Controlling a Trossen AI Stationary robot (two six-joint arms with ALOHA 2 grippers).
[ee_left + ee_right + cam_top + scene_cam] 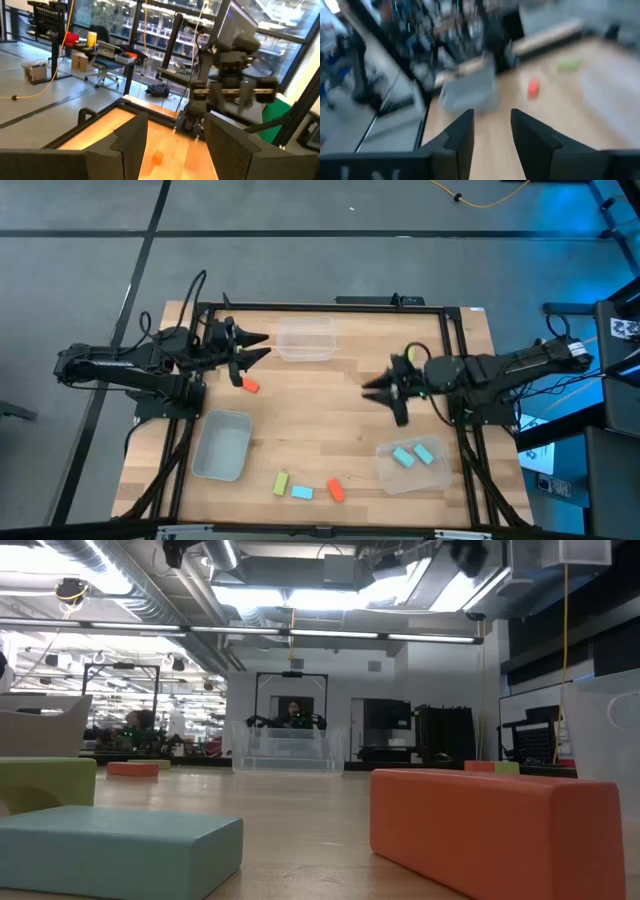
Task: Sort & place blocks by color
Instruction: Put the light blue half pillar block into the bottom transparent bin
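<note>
While both grippers (262,346) (372,392) hang spread and empty, the orange block (336,490) lies diagonal; no readable writing.

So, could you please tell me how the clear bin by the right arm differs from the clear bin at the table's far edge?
The bin by the right arm holds two light blue blocks; the bin at the far edge looks empty. The first sits at the near right corner, slightly askew to the table's edges; the second sits square, far centre. Both are clear, rectangular plastic bins of similar size.
</note>
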